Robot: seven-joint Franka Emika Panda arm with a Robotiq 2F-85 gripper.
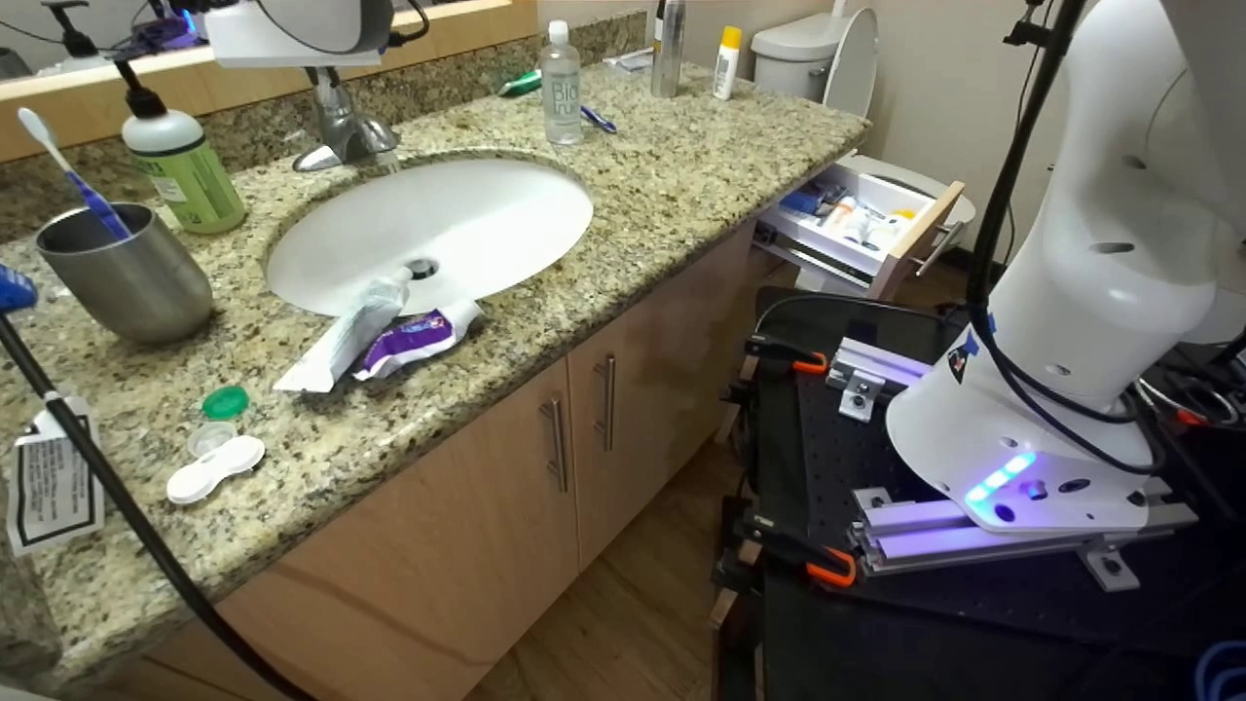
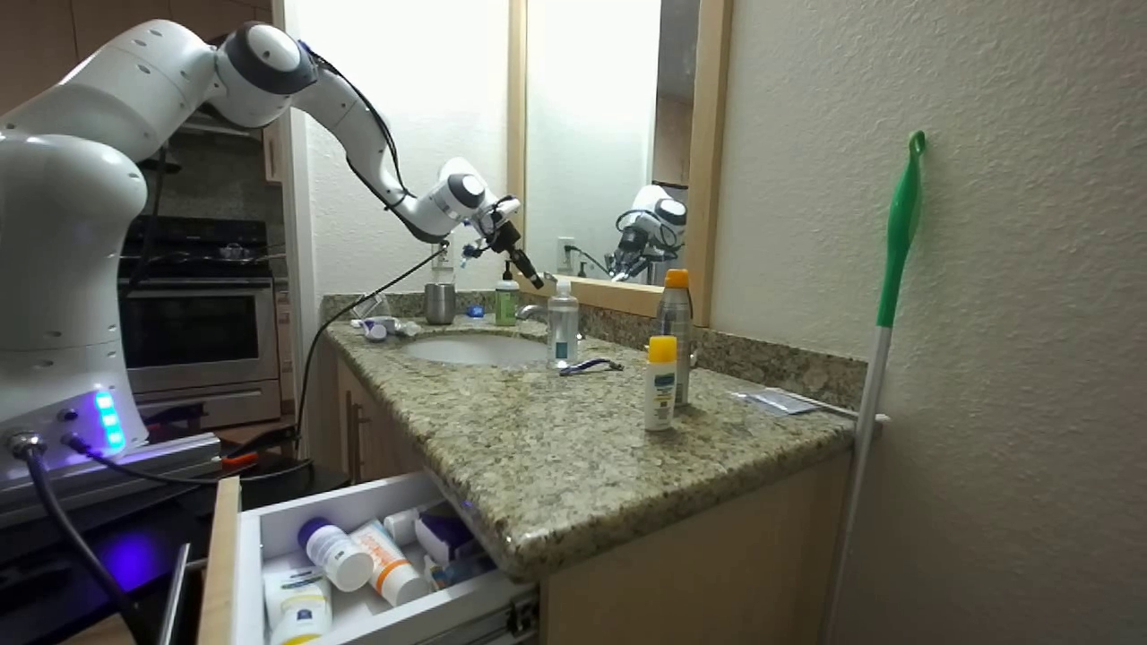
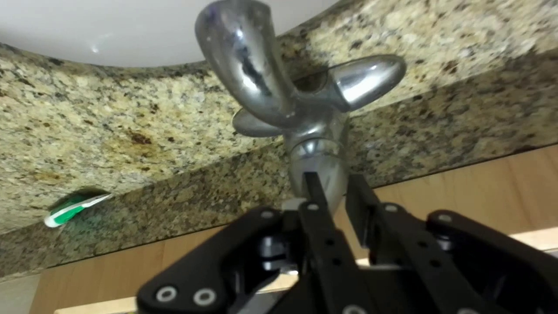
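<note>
Standing by the back edge of the speckled granite countertop (image 1: 681, 156), the faucet (image 3: 309, 111) is smooth, shiny chrome, with a curved tubular spout and a rounded, lobed base. Its tapering lever (image 3: 320, 160) shows behind and between the fingers of the black, jointed gripper (image 3: 333, 175); the jaws stand slightly apart, though whether either one touches the metal cannot be told. The spout points over a glossy white oval sink (image 1: 506, 214). Across the rim nearest the countertop's front edge lie a crumpled white tube (image 1: 346, 331) and a purple-and-white tube (image 1: 414, 343). The white arm (image 2: 345, 116) arches from beyond the front edge, elbow high, wrist slanting downward to the faucet.
</note>
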